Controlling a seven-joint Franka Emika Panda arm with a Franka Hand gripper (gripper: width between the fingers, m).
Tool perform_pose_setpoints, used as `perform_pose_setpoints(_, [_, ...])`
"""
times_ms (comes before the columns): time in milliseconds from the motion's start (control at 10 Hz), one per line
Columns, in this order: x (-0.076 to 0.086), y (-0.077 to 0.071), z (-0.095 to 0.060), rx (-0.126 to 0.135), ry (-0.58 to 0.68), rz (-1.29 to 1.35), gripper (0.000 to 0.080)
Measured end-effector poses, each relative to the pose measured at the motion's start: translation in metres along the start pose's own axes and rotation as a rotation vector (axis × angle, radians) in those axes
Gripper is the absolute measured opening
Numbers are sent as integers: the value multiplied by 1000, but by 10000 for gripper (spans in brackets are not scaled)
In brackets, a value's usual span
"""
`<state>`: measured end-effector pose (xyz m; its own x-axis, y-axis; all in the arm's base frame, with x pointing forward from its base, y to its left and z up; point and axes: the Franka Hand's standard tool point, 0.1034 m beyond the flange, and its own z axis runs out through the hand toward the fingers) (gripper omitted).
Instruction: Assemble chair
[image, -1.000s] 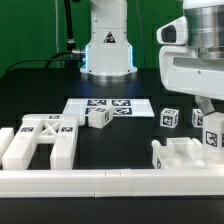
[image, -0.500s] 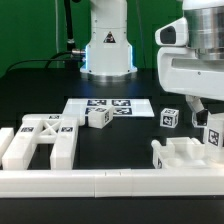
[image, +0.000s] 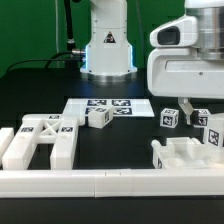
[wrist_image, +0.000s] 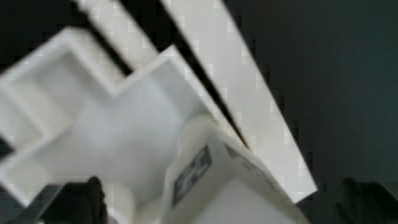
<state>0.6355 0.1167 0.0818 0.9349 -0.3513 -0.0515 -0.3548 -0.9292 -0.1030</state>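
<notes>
The chair is in loose white tagged parts. A flat frame (image: 40, 140) lies at the exterior view's left. The blocky seat (image: 180, 155) sits at the right, and a tagged upright piece (image: 213, 130) stands on its far right end. Two small cubes (image: 98, 116) (image: 169, 118) rest on the black table. My gripper (image: 200, 112) hovers just above the upright piece, open, with one dark finger (image: 186, 106) clear of it. In the wrist view the gripper (wrist_image: 214, 205) has its fingers far apart at either side of the tagged piece (wrist_image: 222, 170); neither touches it.
The marker board (image: 108, 106) lies flat at the table's middle, in front of the robot base (image: 108, 50). A long low white border rail (image: 110, 183) runs along the near edge. Black cables trail at the back left.
My gripper has opened and let go of the upright piece. The piece stays standing on the seat.
</notes>
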Motion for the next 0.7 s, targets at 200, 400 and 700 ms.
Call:
perform_pose_setpoints(200, [3,0,-2,-42,-4,-248,649])
perform_pose_setpoints(400, [1,-4,-1,-62,2,-422,649])
perform_pose_setpoints(700, [0,-4,0,-63,-1,-496,602])
